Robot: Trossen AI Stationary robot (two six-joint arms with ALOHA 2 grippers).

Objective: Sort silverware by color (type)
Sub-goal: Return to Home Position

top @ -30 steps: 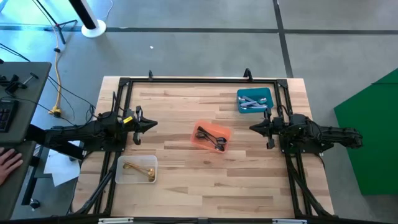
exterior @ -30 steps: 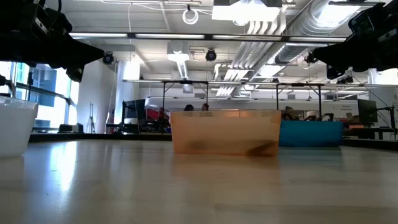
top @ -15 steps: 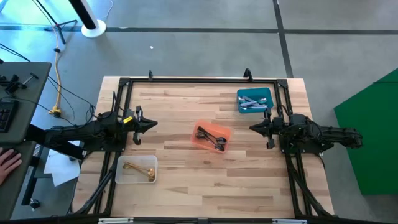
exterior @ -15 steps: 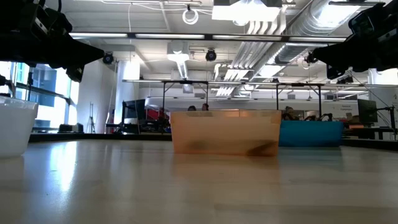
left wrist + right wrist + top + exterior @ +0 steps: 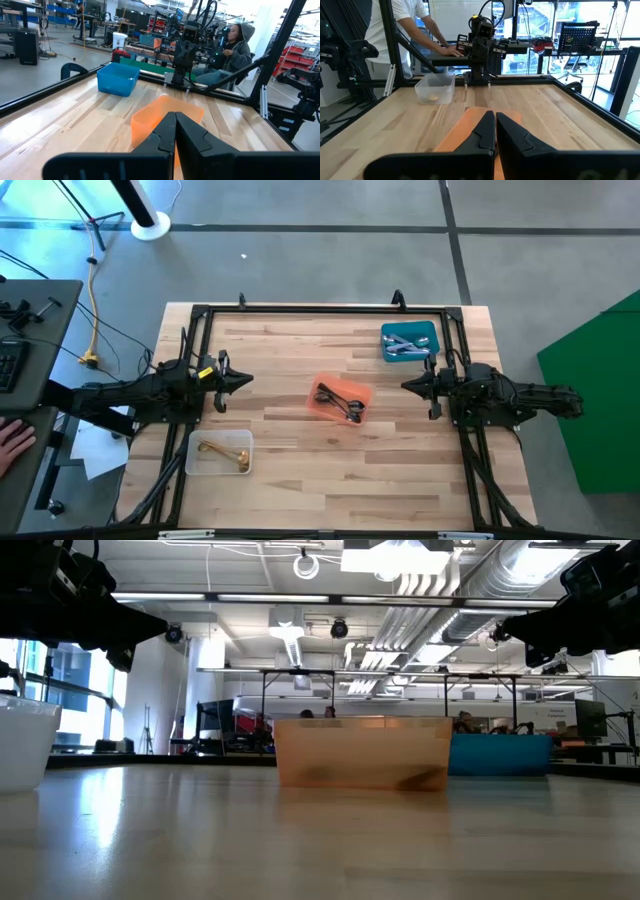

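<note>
Far left, off the table [image 5: 300,485]: a person's hand [image 5: 12,442] at the desk edge.
Left gripper [image 5: 243,380] is at the left side of the table, pointing inward, fingers [image 5: 165,131] pressed together, holding nothing.
White bin [image 5: 192,442] is near the front-left, just in front of the left arm; gold silverware [image 5: 215,448] lies inside it.
Orange bin [image 5: 318,385] is mid-table, between the two grippers, with black silverware [image 5: 338,400] inside.
Blue bin [image 5: 386,338] is at back right, with silver silverware [image 5: 405,348] inside.
Right gripper [image 5: 408,385] is at the right side, just in front of the blue bin, facing the left one, fingers [image 5: 485,131] together, empty.
No loose pieces show on the wood.
</note>
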